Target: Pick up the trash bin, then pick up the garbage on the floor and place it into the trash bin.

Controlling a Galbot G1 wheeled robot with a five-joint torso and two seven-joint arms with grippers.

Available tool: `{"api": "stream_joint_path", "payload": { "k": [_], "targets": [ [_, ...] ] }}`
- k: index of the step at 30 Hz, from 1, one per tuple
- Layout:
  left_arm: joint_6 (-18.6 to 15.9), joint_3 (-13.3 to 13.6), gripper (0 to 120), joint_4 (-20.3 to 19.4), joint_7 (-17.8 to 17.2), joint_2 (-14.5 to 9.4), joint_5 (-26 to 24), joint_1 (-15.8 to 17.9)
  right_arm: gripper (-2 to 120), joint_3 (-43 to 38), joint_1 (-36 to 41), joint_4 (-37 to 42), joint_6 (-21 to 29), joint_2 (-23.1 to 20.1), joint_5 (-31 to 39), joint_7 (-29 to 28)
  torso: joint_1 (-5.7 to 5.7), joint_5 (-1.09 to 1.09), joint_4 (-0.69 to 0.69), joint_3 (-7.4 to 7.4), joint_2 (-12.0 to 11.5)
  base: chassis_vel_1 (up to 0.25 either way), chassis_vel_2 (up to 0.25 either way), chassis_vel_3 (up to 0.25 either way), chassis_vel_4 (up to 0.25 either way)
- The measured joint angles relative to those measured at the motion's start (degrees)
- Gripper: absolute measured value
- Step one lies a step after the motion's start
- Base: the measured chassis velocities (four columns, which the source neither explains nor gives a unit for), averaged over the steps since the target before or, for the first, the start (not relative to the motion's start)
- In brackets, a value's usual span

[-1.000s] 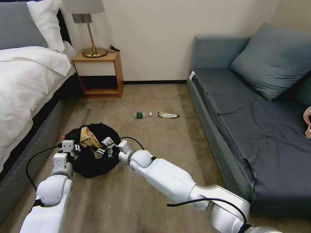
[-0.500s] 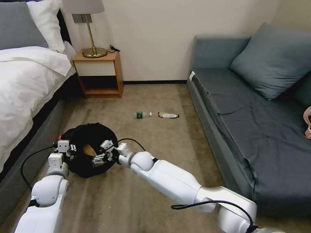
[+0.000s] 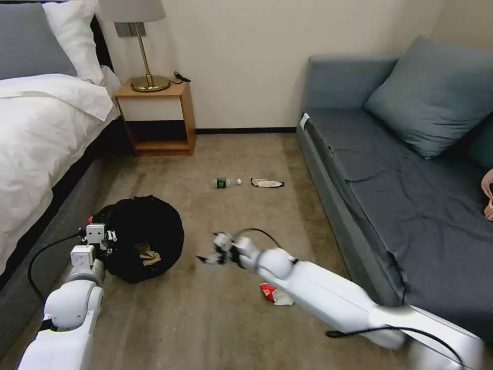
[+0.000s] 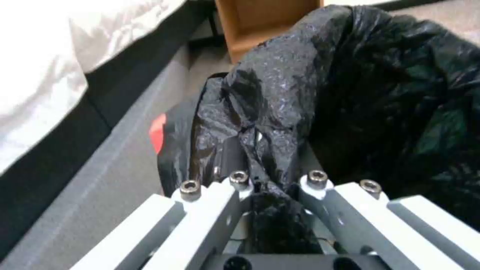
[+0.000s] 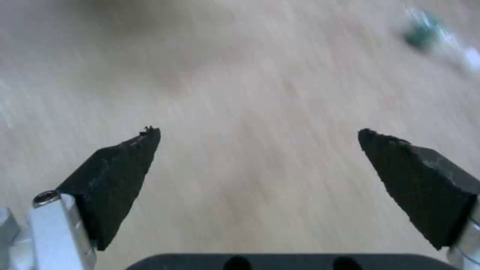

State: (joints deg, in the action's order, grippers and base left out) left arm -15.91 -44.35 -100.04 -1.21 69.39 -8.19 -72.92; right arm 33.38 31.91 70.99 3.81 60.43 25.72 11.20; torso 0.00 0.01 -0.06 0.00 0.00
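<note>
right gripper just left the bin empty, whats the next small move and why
Probably swing the right gripper back and down to the red-and-white wrapper lying by its forearm: its jaws stand open and empty, that is the nearest litter, and the left gripper holds the bin rim.

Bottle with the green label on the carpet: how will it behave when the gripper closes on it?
The bottle lies on its side, so a nudge would probably roll it, though the carpet may damp that. It looks clear and possibly empty: likely light. Thin plastic may dent and slip between the pads of the open right gripper.
</note>
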Motion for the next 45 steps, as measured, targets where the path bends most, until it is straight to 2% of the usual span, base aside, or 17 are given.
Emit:
{"api": "stream_joint_path", "payload": {
  "k": [1,4,10,14,15,17,35,40,41,43,44,45],
  "targets": [
    [0.22,-0.15,4,0.02,-0.14,0.0,-0.14,-0.39,100,-1.53,1.96,1.1,-0.15,-2.73,-0.73,0.15,-0.01,0.02,0.01,-0.01,0.0,0.0,0.0,0.0,0.0],
    [0.63,-0.46,4,0.18,-0.36,0.24,-0.37,-0.86,100,-3.99,5.17,2.27,-0.2,-5.22,-2.39,0.31,0.0,0.02,0.03,-0.01,0.0,0.0,0.0,0.0,0.0],
    [0.95,-0.54,4,0.65,-0.76,0.92,-0.64,-1.22,100,-3.65,8.08,1.19,-0.87,-6.4,-5.13,0.49,0.0,0.02,0.06,-0.01,0.0,0.0,0.0,0.0,0.0],
    [1.11,-0.39,4,0.63,-0.81,1.12,-0.68,-1.64,100,-2.58,8.57,-0.91,-1.15,-5.7,-5.76,0.58,0.0,0.0,0.06,0.0,0.0,0.0,0.0,0.0,0.0],
    [1.31,-0.33,4,0.15,-0.79,1.1,-0.7,-2.41,100,-2.4,8.96,-4.77,-2.16,-4.28,-7.3,1.08,0.0,0.0,0.06,0.0,0.0,0.0,0.0,0.0,0.0],
    [1.38,-0.38,4,-0.17,-0.75,1.05,-0.71,-2.79,100,-2.47,9.11,-6.46,-2.22,-3.74,-7.67,1.18,0.0,0.0,0.06,0.0,0.01,0.0,0.0,0.0,0.0],
    [2.04,-0.3,4,-0.95,-0.65,1.51,-0.79,-4.17,100,-5.35,10.83,-12.67,-2.23,-0.47,-9.24,0.07,0.0,-0.01,0.05,0.0,0.0,0.0,0.0,0.0,0.0],
    [2.29,-0.31,4,-1.26,-0.64,1.67,-0.62,-4.81,83,-6.47,10.9,-14.27,-2.99,0.69,-8.87,0.11,0.0,0.0,0.06,0.0,0.0,0.0,0.0,0.0,0.0],
    [2.29,-0.31,4,-1.26,-0.64,1.67,-0.62,-4.81,83,-6.47,10.9,-14.27,-2.99,0.69,-8.87,0.11,0.0,0.0,0.06,0.0,0.0,0.0,0.0,0.0,0.0],
    [2.53,-0.32,4,-1.38,-0.63,1.77,-0.57,-5.2,71,-7.25,11.19,-14.29,-3.42,0.51,-8.77,0.18,0.0,0.0,0.07,0.0,0.0,0.0,0.0,0.0,0.0],
    [2.53,-0.32,4,-1.38,-0.63,1.77,-0.57,-5.2,71,-7.25,11.19,-14.29,-3.42,0.51,-8.77,0.18,0.0,0.0,0.07,0.0,0.0,0.0,0.0,0.0,0.0],
    [2.62,-0.32,4,-1.38,-0.6,1.79,-0.56,-5.26,66,-7.41,11.28,-14.21,-3.49,0.39,-8.74,0.26,0.0,-0.01,0.07,0.0,0.0,0.0,0.0,0.0,0.0]
  ]
}}
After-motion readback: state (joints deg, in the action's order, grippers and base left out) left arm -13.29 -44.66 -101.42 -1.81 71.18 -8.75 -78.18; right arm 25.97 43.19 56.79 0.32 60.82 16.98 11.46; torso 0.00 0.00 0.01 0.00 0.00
